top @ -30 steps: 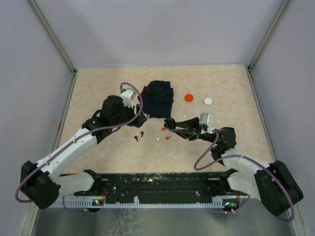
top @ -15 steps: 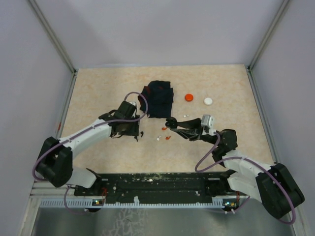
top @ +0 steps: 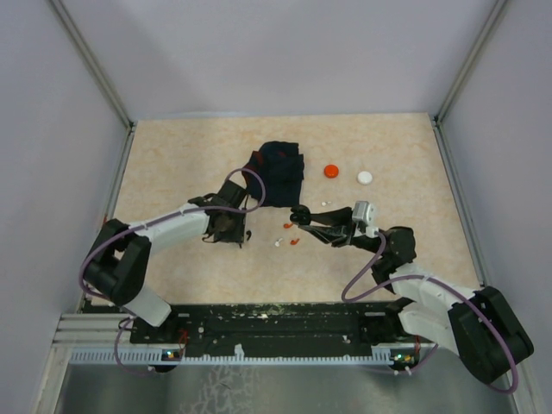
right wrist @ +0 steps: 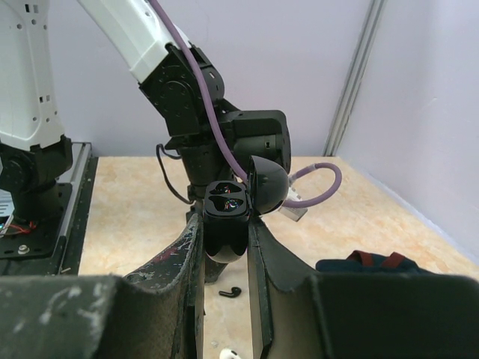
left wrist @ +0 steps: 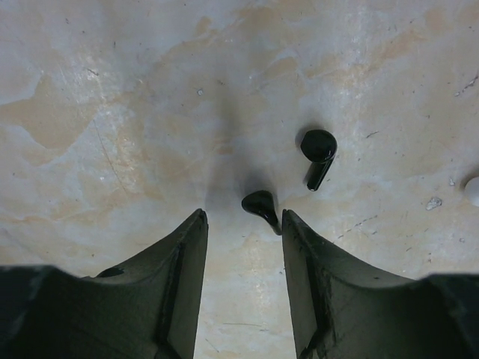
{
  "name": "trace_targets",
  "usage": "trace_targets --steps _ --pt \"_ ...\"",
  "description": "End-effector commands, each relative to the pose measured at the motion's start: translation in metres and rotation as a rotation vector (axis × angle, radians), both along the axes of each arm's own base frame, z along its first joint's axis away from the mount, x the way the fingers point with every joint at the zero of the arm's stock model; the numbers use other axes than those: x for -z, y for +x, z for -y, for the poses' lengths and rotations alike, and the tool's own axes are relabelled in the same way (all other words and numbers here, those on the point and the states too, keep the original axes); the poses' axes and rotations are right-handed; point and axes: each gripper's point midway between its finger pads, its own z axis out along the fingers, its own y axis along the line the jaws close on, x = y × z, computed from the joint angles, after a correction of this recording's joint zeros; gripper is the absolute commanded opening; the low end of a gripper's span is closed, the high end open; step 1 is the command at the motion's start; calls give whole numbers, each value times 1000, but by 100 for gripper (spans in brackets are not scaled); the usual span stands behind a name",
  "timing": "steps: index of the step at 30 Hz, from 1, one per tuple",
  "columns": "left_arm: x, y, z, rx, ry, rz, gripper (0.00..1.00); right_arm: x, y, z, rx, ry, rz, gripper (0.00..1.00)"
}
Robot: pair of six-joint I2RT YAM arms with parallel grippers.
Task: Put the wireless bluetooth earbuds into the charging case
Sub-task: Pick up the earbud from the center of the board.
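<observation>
Left gripper (left wrist: 241, 218): I hold it half-wide astride one black earbud (left wrist: 260, 203), apparently not yet pinched.
Right gripper (right wrist: 224, 228): clamps the charging case (right wrist: 226, 200), lid (right wrist: 268, 183) open for loading.

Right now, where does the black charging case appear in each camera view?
Top external: charging case near centre, in the right gripper, just below the navy cloth.
Left wrist: not in it.
Right wrist: charging case dead centre, lid open.
Shared landmark: navy cloth, bottom right in the right wrist view.

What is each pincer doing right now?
Left pincer: open, black earbud at its tips, not gripped.
Right pincer: closed on the open black charging case.
</observation>
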Motion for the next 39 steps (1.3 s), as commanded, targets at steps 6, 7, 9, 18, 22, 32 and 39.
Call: trace_targets --steps 6,7,9,18,22,32,39 --pt "1 16 12 -10 -17 15 46 -13 -5 3 15 31 65 0" --pt "2 16 11 -9 -15 10 45 -12 -4 3 17 29 63 0" --pt "5 14 11 -9 -13 0 43 -12 -4 4 20 27 64 0" --pt "12 6 12 0 -17 -38 35 -14 -4 5 27 33 66 0" --pt "14 1 11 4 -6 -51 34 -15 -5 5 28 35 67 0" --pt "18 -2 11 16 13 -66 27 -15 -5 5 26 34 68 0" --pt "8 0 9 14 7 -21 22 -13 -4 5 29 31 63 0"
